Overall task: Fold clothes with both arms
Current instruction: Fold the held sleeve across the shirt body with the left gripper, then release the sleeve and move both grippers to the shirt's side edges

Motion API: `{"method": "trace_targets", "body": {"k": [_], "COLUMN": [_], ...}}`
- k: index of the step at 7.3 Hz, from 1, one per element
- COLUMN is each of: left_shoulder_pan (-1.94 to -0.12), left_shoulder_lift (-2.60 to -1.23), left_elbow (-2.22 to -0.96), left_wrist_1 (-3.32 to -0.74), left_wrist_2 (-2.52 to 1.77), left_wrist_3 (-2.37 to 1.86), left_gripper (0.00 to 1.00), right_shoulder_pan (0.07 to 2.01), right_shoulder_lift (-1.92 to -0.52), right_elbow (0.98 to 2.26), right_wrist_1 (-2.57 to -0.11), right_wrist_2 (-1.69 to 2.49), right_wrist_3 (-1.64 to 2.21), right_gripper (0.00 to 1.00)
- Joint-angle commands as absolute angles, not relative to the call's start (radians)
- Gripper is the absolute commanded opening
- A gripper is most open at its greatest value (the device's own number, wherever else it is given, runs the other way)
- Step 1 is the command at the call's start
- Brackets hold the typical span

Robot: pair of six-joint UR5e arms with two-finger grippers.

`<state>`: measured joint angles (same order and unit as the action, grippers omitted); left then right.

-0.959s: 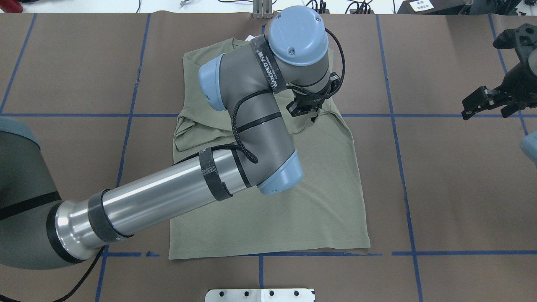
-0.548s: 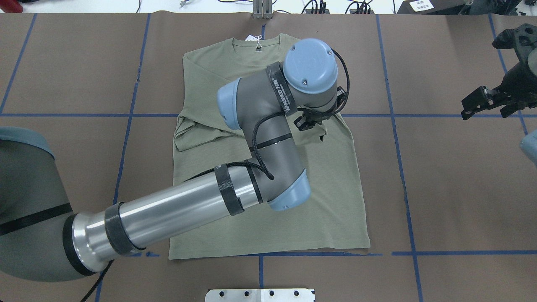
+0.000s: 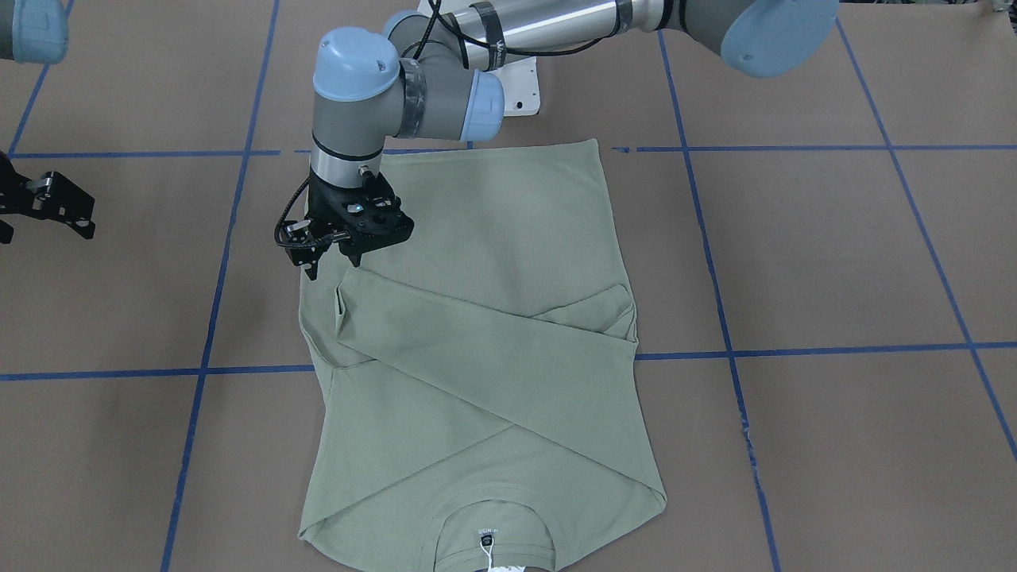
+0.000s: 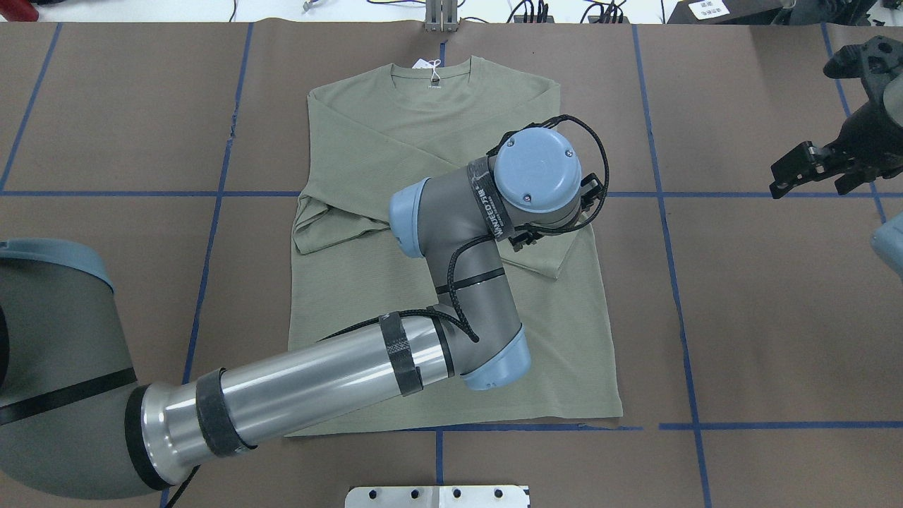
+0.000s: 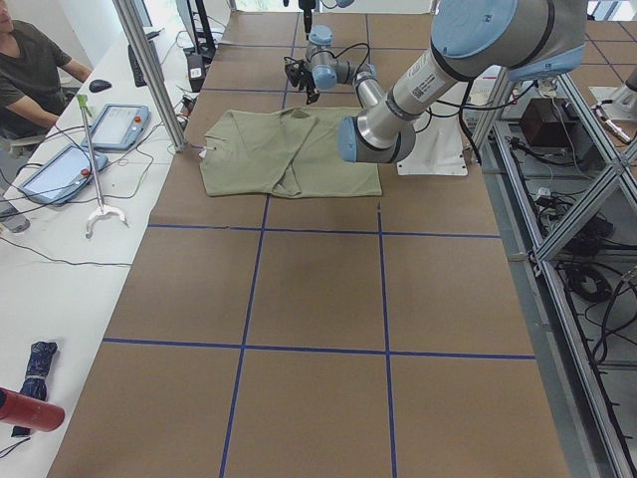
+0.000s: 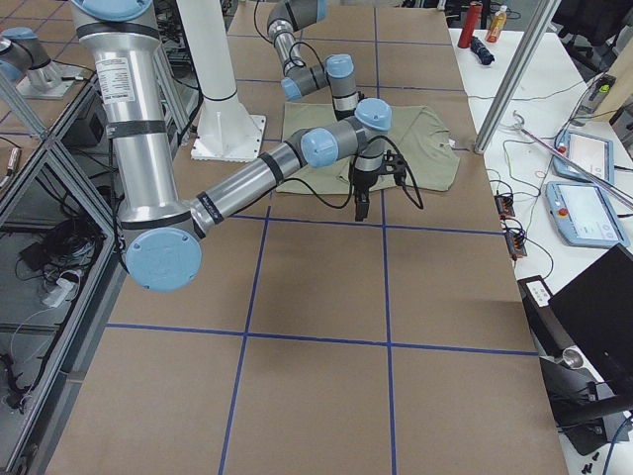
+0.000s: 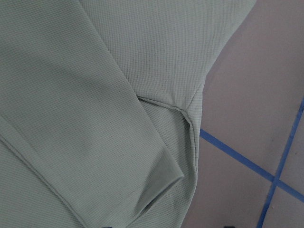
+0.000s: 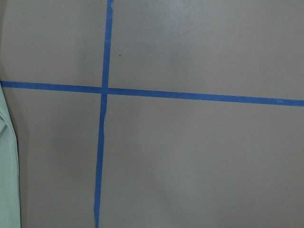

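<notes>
While I watch the feeds from my station, the sage-green long-sleeved crew-neck knit shirt (image 4: 395, 127) lies flat on the brown paper-covered worktop (image 4: 106, 106). Its neck points away from the robot, and its hem runs along a blue tape line (image 4: 529, 427) on the robot's side. A white hang tag (image 4: 427, 65) sits at the collar. Both sleeves are folded inward and cross over the chest.

The silver-grey tubular left arm (image 4: 317, 381) with light-blue joint caps reaches diagonally over the shirt to the edge on the robot's right. Its black two-finger left end effector (image 3: 334, 258) points down just above that edge. From the front-facing camera I read the fingers as spread, with no cloth between them. Just beside them, the cuff (image 3: 342, 300) of the upper sleeve rests on the shirt body; the left wrist camera shows it lying loose, close to the shirt's side seam.

The black right end effector (image 4: 811, 176) hangs over bare worktop, well apart from the shirt on the robot's right, fingers parted and holding nothing. Its wrist camera shows a crossing of tape lines, with a sliver of green cloth at the left border.
</notes>
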<state>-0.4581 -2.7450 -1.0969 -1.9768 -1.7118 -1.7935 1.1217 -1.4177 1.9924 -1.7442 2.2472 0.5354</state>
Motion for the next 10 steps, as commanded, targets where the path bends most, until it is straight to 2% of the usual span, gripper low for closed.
{"method": "trace_targets", "body": {"k": [1, 2, 4, 5, 6, 8, 10], "left_shoulder_pan": [-0.483, -0.488, -0.489, -0.494, -0.495, -0.494, -0.495], "left_shoulder_lift": [-2.659, -2.567, -2.287, -2.178, -2.107, -1.943, -1.925], "left_elbow": [-1.214, -1.364, -1.712, -1.877, -1.984, -2.139, -2.155], "left_wrist_1": [-1.927, -1.837, -1.726, -1.657, -1.607, -1.605, -1.603], "left_wrist_2": [-1.717, -1.717, -1.718, -1.718, -1.720, -1.750, -1.749], "left_wrist_3": [-1.699, -1.627, -1.525, -1.440, -1.393, -1.341, -1.339], "left_gripper": [1.00, 1.00, 1.00, 1.00, 1.00, 1.00, 1.00], "right_shoulder_pan": [1.079, 1.004, 0.849, 0.745, 0.644, 0.444, 0.264], "right_shoulder_lift": [-1.417, -1.427, -1.477, -1.509, -1.517, -1.578, -1.586], "right_elbow": [1.983, 1.986, 2.031, 2.083, 2.103, 2.109, 2.108], "right_wrist_1": [-1.640, -1.537, -1.386, -1.376, -1.376, -1.237, -1.223], "right_wrist_2": [2.250, 2.234, 2.156, 2.066, 1.992, 1.820, 1.654], "right_wrist_3": [0.648, 0.781, 0.989, 1.073, 1.165, 1.296, 1.418], "right_gripper": [1.00, 1.00, 1.00, 1.00, 1.00, 1.00, 1.00]}}
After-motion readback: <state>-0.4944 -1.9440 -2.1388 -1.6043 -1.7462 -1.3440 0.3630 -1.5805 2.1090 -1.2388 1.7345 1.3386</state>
